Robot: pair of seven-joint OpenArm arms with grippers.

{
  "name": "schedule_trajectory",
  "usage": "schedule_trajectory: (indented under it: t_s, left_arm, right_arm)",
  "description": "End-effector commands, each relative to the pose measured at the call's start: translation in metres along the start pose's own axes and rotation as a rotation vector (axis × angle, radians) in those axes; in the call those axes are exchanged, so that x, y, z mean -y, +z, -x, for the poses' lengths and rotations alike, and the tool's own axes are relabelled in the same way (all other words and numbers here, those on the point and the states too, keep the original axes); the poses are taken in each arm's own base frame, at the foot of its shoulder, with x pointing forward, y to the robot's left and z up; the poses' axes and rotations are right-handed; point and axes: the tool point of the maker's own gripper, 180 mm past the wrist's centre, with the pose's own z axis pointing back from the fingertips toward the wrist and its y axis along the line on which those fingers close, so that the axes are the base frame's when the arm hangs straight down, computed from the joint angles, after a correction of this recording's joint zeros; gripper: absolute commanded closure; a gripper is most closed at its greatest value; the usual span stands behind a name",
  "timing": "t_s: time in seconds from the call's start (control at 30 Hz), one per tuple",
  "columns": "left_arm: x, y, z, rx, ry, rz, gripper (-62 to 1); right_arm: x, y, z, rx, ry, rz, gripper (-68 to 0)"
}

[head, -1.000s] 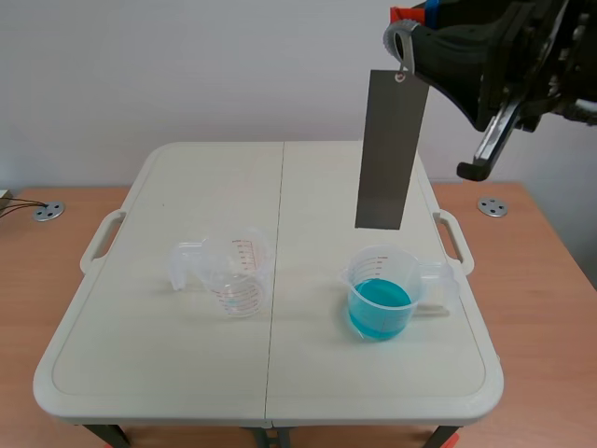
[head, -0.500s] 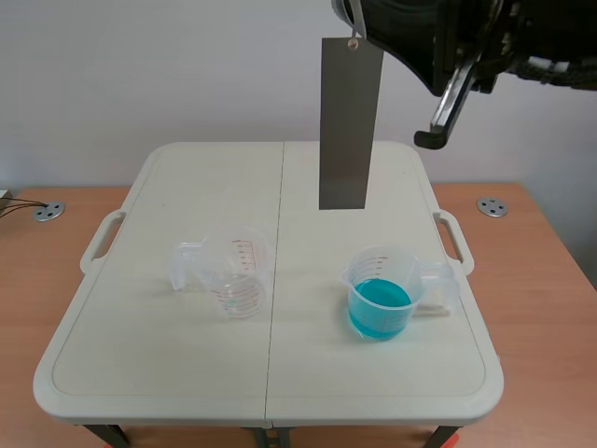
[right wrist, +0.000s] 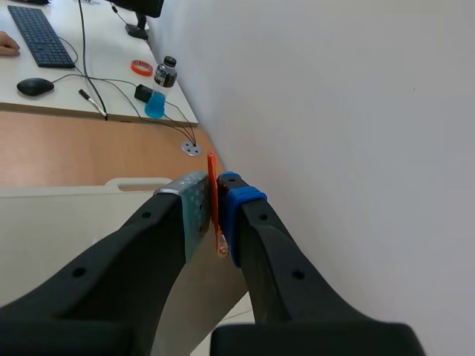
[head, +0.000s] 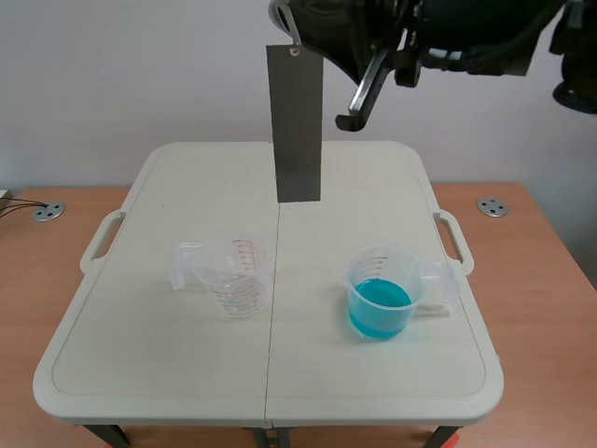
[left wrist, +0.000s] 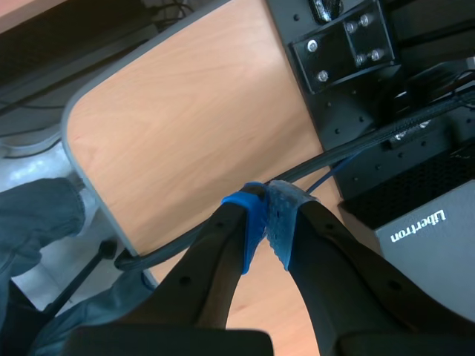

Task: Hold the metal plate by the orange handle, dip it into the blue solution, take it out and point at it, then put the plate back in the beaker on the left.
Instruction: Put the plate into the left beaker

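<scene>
Moved the plate (head: pixel 298 126) left over the last second: from just above the right beaker (head: pixel 384 291), past the table's middle, to a spot high over the centre seam toward the far side. Now hangs it upright from the top of the scene, lower edge well clear of the table (head: pixel 140 373) and slightly right of the left beaker (head: pixel 235 275). Kept it roughly vertical throughout, with a slight change of tilt.

Holds it with the right gripper (right wrist: pixel 216 199), clenched on the handle (right wrist: pixel 212 167), squeezing the thin orange strip from both sides, as seen from the right wrist. Same grasp as a second ago, judging by the still-closed gripper.

Left the right beaker behind, with the solution (head: pixel 379 301) lying undisturbed in it. Reads as the return leg: dip apparently over, heading for the left beaker. Cannot tell from the plate's grey face whether wet.

Keeps the left gripper (left wrist: pixel 267 219) clenched on nothing, away from the table, above a desk (left wrist: pixel 185 126) and a cable (left wrist: pixel 334 159); absent from the scene view. So no pointing under way here; judged either done or skipped.

Still needs a little more travel left and nearer, then a long straight descent. Narrow mouth, long dangling plate: risk of catching the rim or tipping the light, empty beaker.
</scene>
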Motion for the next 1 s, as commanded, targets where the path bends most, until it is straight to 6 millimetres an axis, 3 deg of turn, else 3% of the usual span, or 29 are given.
schedule_trajectory:
  t_s: [0.0,0.57,0.97]
  left_arm:
    - [0.004,0.002,-0.003,0.011,0.003,0.011,-2.7]
    - [0.004,0.002,0.003,-0.022,0.003,0.012,-2.7]
    - [0.003,0.002,0.006,-0.036,0.002,0.011,-2.7]
  right_arm:
    - [0.005,-0.006,-0.013,0.043,0.013,-0.006,-1.3]
    - [-0.006,-0.063,0.003,0.020,-0.064,-0.108,-1.3]
    - [-0.027,-0.079,-0.002,0.031,-0.073,-0.164,-1.3]
